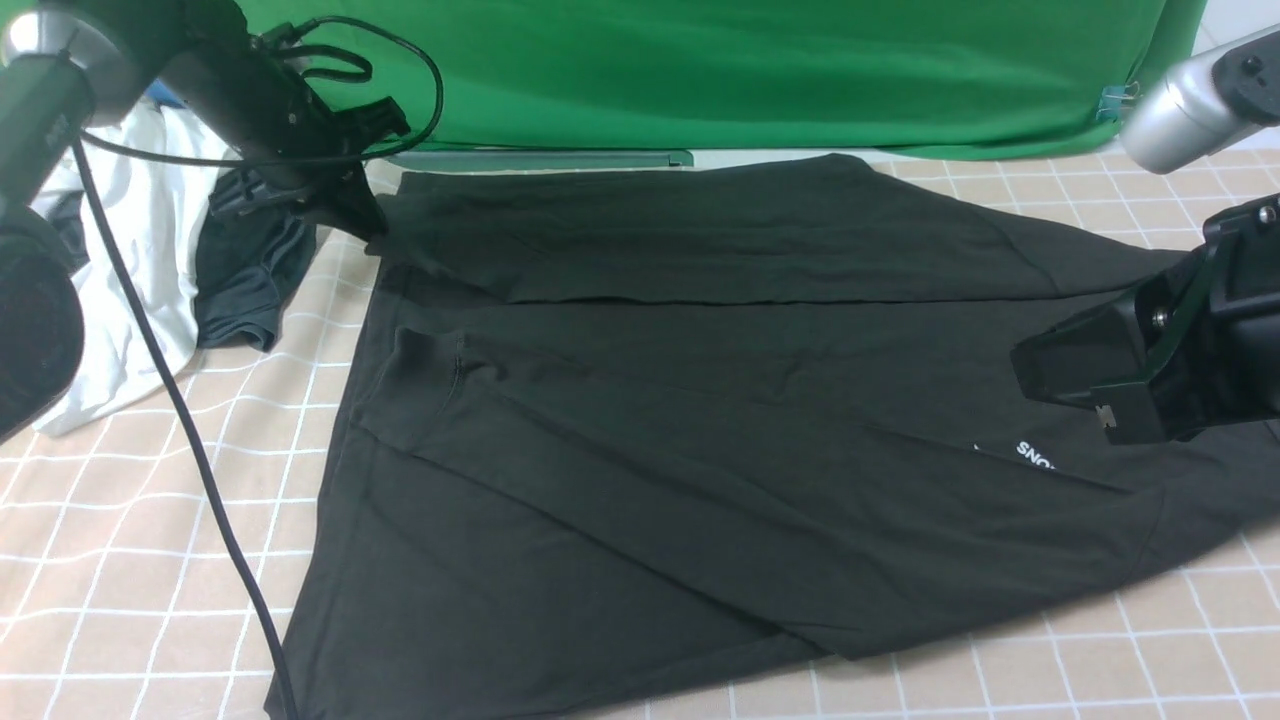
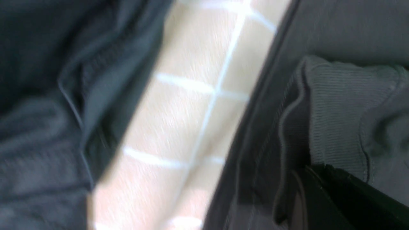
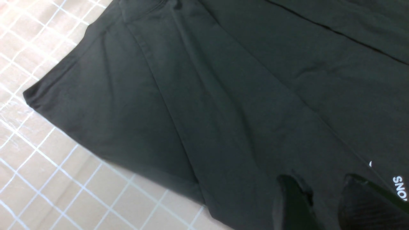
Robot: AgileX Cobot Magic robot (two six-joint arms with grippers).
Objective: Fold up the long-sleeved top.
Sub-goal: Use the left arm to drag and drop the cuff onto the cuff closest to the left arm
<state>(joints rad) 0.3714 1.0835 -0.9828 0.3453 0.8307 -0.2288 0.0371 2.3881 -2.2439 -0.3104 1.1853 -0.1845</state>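
The black long-sleeved top (image 1: 700, 400) lies spread on the checked tablecloth (image 1: 120, 560), both sleeves laid across its body. Part of its white chest print (image 1: 1035, 455) shows at the right. My left gripper (image 1: 355, 215) sits at the top's far left corner. In the blurred left wrist view its black fingers (image 2: 335, 191) lie together against the ribbed fabric (image 2: 335, 105), shut on the top's edge. My right gripper (image 1: 1035, 365) hovers over the chest area beside the print (image 3: 401, 188). Its jaws (image 3: 316, 182) stand apart above the cloth (image 3: 223, 95), holding nothing.
A smaller dark grey-teal garment (image 1: 250, 270) and a white shirt (image 1: 130, 250) lie bunched at the far left, just beyond the left gripper. A black cable (image 1: 200, 470) hangs across the left side. A green backdrop (image 1: 700, 70) closes the far edge.
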